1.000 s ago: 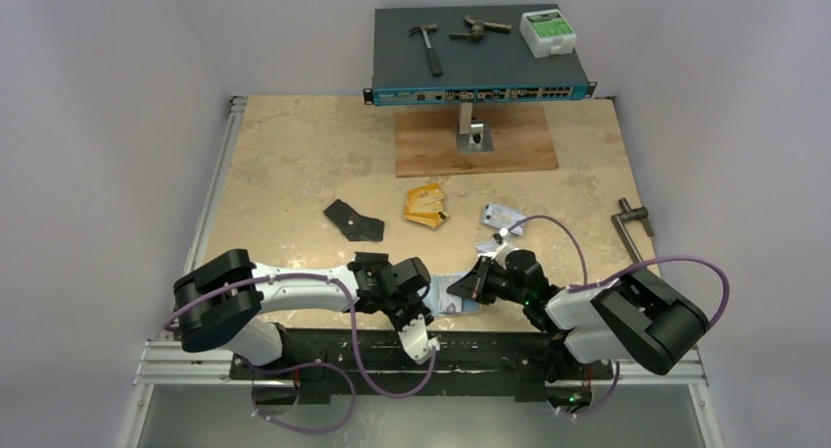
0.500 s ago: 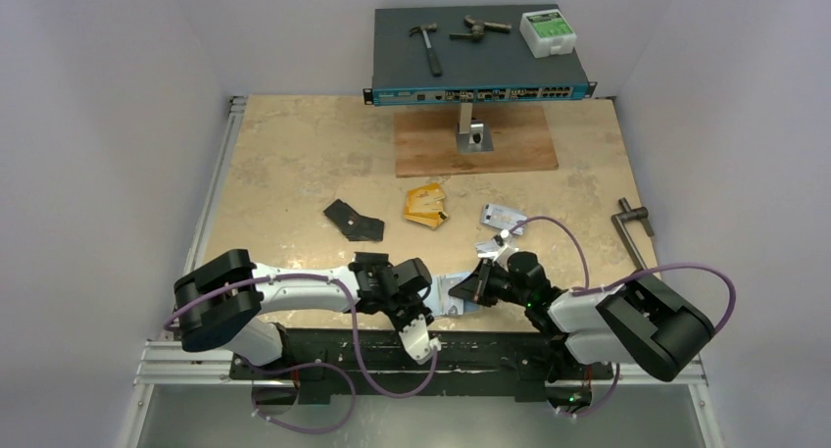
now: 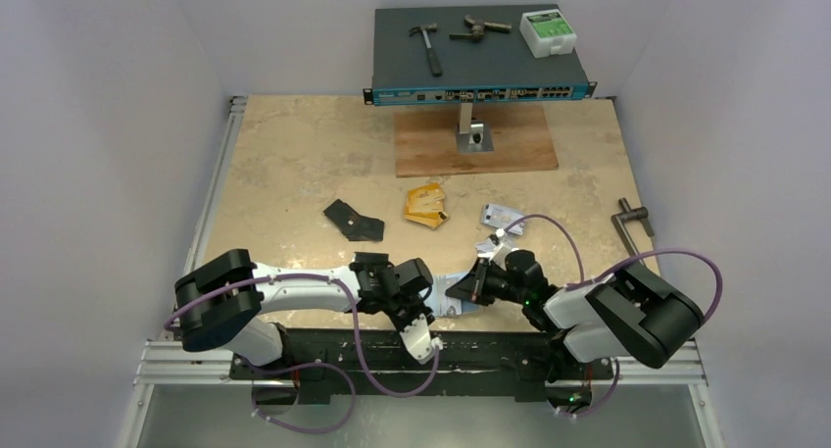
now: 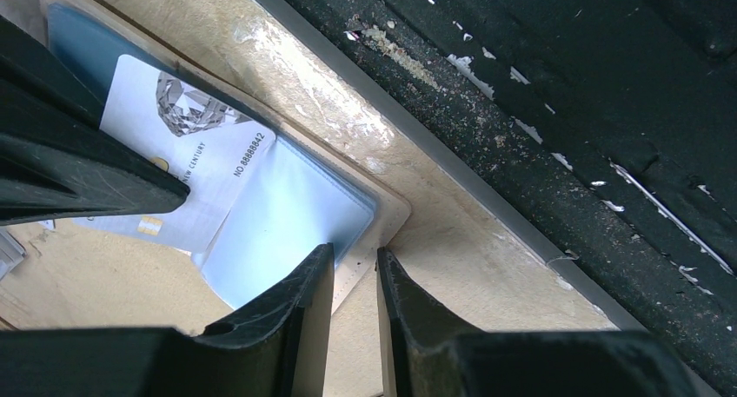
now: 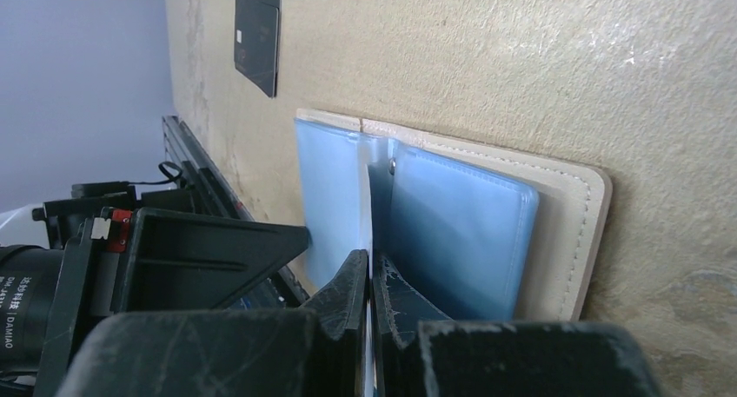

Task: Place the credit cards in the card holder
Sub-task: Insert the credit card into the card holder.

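Card inching toward the pocket

Slow progress: over the last second the right claw (image 5: 369,262), pinched tight on a silver card (image 4: 187,162), crept a touch toward the left claw (image 4: 355,260). The card holder (image 5: 574,232) lies open right under both. The card is over its blue pocket, not tucked in yet I reckon. Left claw's jaws sit nearly together at the holder's rim; can't tell if they grip. Beyond the claws: mottled beige table (image 3: 294,164), orange cards (image 3: 424,206), pale walls.
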You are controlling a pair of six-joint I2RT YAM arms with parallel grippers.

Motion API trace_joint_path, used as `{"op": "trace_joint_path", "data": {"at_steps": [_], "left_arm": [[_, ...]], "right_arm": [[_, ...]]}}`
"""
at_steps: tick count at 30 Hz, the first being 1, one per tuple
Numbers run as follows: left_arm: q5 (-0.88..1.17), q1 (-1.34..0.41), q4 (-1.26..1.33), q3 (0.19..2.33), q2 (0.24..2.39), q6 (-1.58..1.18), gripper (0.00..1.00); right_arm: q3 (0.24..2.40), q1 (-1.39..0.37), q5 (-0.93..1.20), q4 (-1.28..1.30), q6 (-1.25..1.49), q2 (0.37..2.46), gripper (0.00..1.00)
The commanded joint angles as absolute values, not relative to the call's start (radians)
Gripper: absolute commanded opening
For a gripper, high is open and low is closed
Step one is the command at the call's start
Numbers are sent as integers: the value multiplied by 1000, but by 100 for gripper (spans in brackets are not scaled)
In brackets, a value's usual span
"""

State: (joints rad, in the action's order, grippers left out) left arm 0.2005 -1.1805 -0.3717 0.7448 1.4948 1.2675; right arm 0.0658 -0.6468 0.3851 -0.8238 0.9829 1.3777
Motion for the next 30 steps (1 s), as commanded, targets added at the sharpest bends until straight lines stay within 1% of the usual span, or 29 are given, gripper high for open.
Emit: {"op": "trace_joint_path", "data": {"at_steps": [1, 13, 20, 25, 26, 30], "left_arm": [[200, -1186, -357, 778, 1504, 1252, 23], [199, -1189, -361, 770, 1498, 1258, 23], [198, -1192, -367, 763, 1492, 1259, 23], [199, -1193, -364, 763, 1492, 1259, 23], [199, -1193, -364, 764, 1493, 1259, 23], [197, -1195, -361, 766, 1494, 1256, 23]], "right_arm": [[91, -650, 375, -771, 920, 1404, 0], [120, -651, 398, -856, 905, 1529, 0], [159, -652, 382, -758, 856, 1505, 0], [154, -651, 370, -743, 848, 1503, 0], [149, -651, 370, -736, 848, 1501, 1], [132, -654, 361, -677, 841, 1465, 14]]}}
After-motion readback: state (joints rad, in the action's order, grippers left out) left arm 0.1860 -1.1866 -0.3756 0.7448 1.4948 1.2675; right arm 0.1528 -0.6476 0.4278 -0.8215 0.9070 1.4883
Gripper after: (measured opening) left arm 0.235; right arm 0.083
